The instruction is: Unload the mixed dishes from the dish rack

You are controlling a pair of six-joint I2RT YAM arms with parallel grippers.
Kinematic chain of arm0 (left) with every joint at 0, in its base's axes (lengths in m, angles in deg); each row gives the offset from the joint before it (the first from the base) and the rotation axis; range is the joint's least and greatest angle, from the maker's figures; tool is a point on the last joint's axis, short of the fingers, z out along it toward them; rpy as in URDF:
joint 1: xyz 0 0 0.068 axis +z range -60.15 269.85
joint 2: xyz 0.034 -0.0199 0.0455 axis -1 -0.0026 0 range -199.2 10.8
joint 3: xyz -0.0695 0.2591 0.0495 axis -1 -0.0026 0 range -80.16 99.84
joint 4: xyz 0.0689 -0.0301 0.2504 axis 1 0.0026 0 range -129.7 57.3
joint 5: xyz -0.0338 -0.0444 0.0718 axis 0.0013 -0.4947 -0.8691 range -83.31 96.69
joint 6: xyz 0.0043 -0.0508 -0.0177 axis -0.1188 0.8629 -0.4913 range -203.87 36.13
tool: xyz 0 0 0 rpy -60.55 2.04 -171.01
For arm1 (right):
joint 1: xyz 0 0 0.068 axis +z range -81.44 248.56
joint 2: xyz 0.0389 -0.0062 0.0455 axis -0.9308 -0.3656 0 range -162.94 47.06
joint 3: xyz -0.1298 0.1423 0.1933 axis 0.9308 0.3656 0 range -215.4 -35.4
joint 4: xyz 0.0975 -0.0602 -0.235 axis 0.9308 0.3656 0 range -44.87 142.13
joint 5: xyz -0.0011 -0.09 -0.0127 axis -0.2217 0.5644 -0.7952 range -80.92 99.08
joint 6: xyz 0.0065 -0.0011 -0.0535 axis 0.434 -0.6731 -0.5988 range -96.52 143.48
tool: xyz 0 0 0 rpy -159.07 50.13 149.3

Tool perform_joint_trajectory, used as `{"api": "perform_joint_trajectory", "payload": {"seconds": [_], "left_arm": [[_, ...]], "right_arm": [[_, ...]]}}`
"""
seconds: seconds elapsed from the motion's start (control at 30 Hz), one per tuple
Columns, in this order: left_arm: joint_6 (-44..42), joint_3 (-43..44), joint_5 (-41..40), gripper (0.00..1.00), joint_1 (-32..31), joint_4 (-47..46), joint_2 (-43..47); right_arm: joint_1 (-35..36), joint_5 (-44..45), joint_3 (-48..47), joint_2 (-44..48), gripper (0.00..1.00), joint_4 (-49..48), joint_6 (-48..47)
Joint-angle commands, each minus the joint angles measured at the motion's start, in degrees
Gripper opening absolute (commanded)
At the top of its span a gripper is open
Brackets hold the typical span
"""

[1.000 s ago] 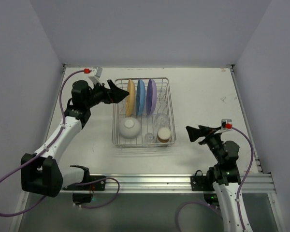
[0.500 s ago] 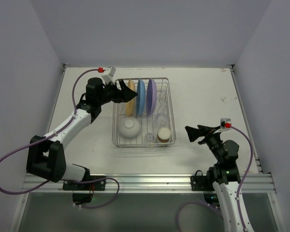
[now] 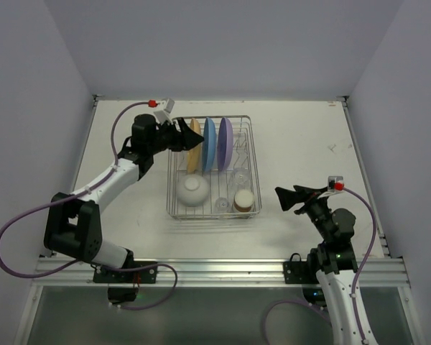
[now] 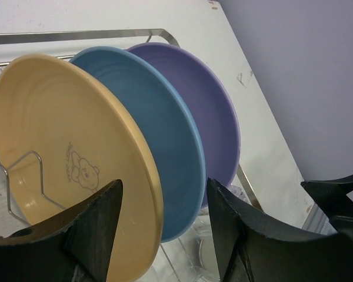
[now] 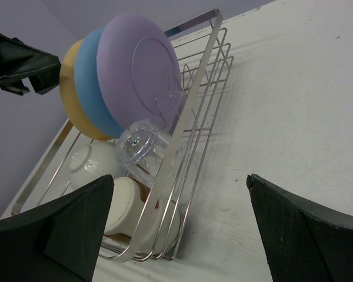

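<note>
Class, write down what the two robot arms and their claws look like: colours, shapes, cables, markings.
Both the left arm and right arm have white links and black joints. A purple cable loops along each, ending at a red connector near the wrist. The left claw and right claw are black, each with two broad, tapering fingers. No markings are legible.

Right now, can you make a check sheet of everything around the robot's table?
Surface: white table, a few small marks.
Job's things: tan plate, blue plate and purple plate upright in the dish rack; white bowl, brown cup and clear glasses inside too.
Clutter: nothing seen.
Claws: left claw open at the tan plate's edge; right claw open, empty, beside the dish rack.
Cables: purple cables along both arms.
Surroundings: plain walls.
</note>
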Motion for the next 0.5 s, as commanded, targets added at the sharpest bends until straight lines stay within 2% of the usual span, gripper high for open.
{"api": "perform_joint_trajectory", "payload": {"seconds": [0.0, 0.3, 0.4, 0.47], "left_arm": [[0.4, 2.0, 0.4, 0.63, -0.3, -3.8, -0.8], [0.8, 1.7, 0.9, 0.4, -0.3, -4.6, -1.6], [0.8, 1.4, 0.5, 0.15, -0.3, -5.0, -1.6], [0.9, 1.3, 0.2, 0.07, -0.3, -5.0, -1.4]], "right_arm": [[-0.1, -0.9, 0.1, -0.5, 0.99, -2.7, -0.1], [-0.1, -1.0, 0.1, -0.9, 0.99, -2.8, -0.1], [-0.1, -0.9, 0.1, -1.2, 0.99, -2.9, 0.0], [0.0, -1.0, 0.1, -1.2, 0.99, -2.9, -0.1]]}}
